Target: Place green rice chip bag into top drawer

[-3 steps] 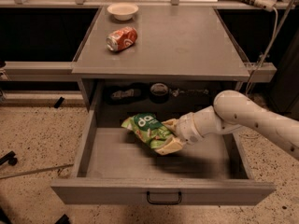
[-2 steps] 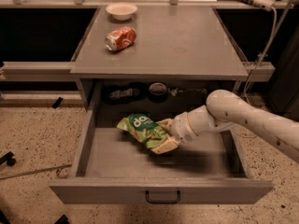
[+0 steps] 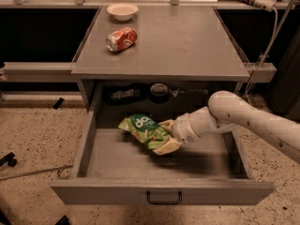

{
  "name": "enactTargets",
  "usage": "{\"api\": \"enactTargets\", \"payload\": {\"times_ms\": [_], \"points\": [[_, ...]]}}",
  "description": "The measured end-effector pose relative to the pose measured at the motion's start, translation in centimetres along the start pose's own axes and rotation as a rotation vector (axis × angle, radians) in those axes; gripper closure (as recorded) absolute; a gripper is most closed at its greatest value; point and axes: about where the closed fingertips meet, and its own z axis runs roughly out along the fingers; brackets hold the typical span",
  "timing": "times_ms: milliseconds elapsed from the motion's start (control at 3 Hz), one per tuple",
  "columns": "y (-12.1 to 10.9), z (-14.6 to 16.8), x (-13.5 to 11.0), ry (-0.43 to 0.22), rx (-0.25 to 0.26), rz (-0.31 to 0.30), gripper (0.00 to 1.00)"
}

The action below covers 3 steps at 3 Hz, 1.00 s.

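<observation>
The green rice chip bag (image 3: 142,130) is crinkled, bright green with white lettering. It hangs inside the open top drawer (image 3: 164,193), just above the drawer floor, left of centre. My gripper (image 3: 166,136) is opening around the bag's right end, one tan finger above it and one below. The white arm reaches in from the right over the drawer's right side. The drawer is pulled fully out, with its black handle (image 3: 164,198) at the front.
A red-orange soda can (image 3: 121,39) lies on its side on the grey table top (image 3: 187,46), with a white bowl (image 3: 122,11) behind it. Dark items (image 3: 159,92) sit in the recess behind the drawer. A cable hangs at the right.
My gripper and the bag have moved a little left and lower inside the drawer. The bag stays between the fingers.
</observation>
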Motion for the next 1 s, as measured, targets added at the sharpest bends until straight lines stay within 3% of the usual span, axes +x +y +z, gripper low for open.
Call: {"api": "enactTargets", "payload": {"times_ms": [1000], "points": [[0.0,0.01,0.0,0.0,0.0,0.0,0.11]]}}
